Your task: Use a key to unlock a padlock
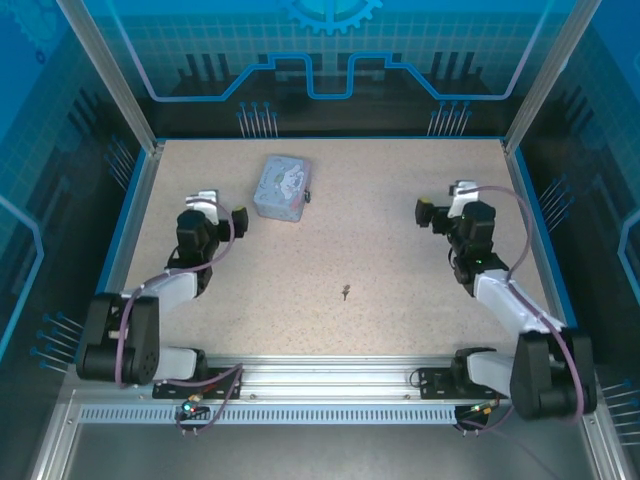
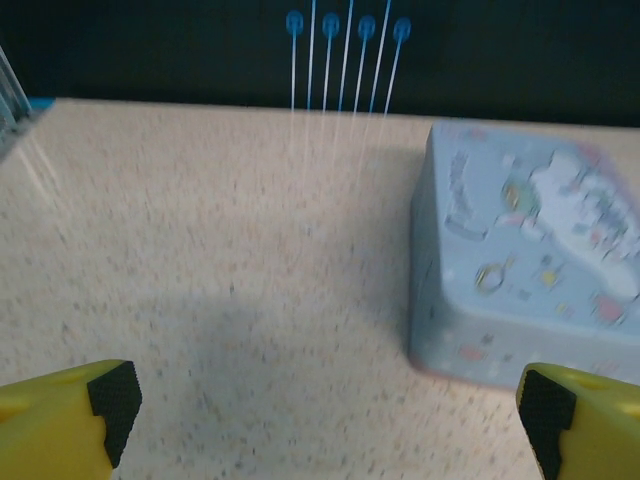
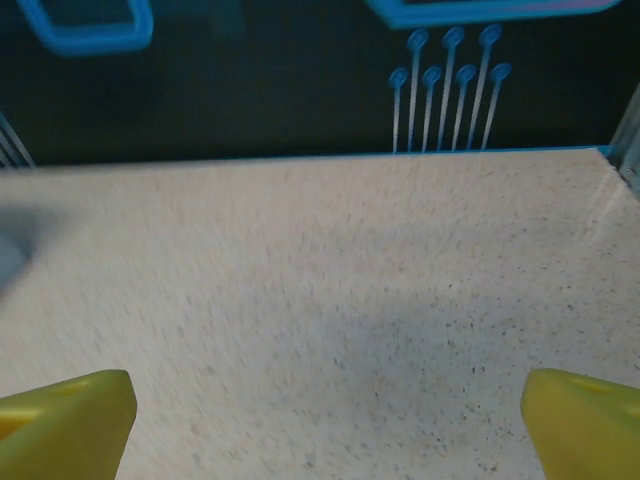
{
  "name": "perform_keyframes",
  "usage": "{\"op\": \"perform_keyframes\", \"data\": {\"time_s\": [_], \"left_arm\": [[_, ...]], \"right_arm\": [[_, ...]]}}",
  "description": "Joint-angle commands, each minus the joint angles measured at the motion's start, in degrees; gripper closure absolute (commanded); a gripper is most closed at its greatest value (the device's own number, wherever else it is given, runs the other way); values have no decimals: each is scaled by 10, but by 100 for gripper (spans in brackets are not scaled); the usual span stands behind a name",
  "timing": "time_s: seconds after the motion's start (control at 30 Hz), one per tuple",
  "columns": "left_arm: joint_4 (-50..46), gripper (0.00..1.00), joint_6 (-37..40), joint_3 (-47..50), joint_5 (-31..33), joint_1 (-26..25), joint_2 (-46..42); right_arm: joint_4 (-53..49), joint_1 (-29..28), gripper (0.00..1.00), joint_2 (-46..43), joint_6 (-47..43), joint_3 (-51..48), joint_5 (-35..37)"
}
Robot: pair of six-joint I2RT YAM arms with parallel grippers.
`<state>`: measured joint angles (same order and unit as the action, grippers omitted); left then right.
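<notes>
While the left hand (image 1: 222,207) and right hand (image 1: 443,203) stand wide and empty, the key (image 1: 345,292) lies mid-table (image 1: 400,270), well apart from the padlock (image 1: 308,196) by the box (image 1: 280,188). Thin, stiff, probably slippery: pinch its head.

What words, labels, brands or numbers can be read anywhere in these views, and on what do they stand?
No text can be read in any view.
On the box: the lid carries printed pictures and what may be lettering, too blurred to read in the left wrist view and too small in the top view.
On the back wall: gear and circuit-line graphics, no words.
On the key: too small to show any marking.
</notes>
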<state>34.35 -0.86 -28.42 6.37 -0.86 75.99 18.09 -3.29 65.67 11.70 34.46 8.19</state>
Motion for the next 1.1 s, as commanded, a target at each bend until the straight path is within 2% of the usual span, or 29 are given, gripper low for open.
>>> {"op": "perform_keyframes", "data": {"time_s": [0.0, 0.2, 0.3, 0.4, 0.6, 0.77, 0.87, 1.07], "left_arm": [[-95, 1, -41, -30, 16, 3, -44], [-286, 1, -188, -101, 12, -2, -111], [-340, 1, -246, -109, -6, -26, -136], [-387, 1, -282, -115, 2, -74, -157], [-399, 1, -368, -79, 30, -187, -167], [-373, 1, -412, -69, 54, -273, -117], [-379, 1, -404, -91, 69, -297, -82], [-399, 1, -404, -116, 103, -298, -59]], "right_arm": [[-202, 7, 0, -27, 183, 57, 70], [-312, 12, 0, 2, 200, 98, 18], [-346, -6, 1, 13, 186, 95, -29], [-371, -35, 10, 14, 194, 83, -87], [-436, -159, 21, 51, 231, 90, -96], [-443, -272, 34, 115, 292, 104, -91], [-454, -329, 43, 152, 321, 122, -67], [-458, -399, 55, 210, 361, 156, -37]]}}
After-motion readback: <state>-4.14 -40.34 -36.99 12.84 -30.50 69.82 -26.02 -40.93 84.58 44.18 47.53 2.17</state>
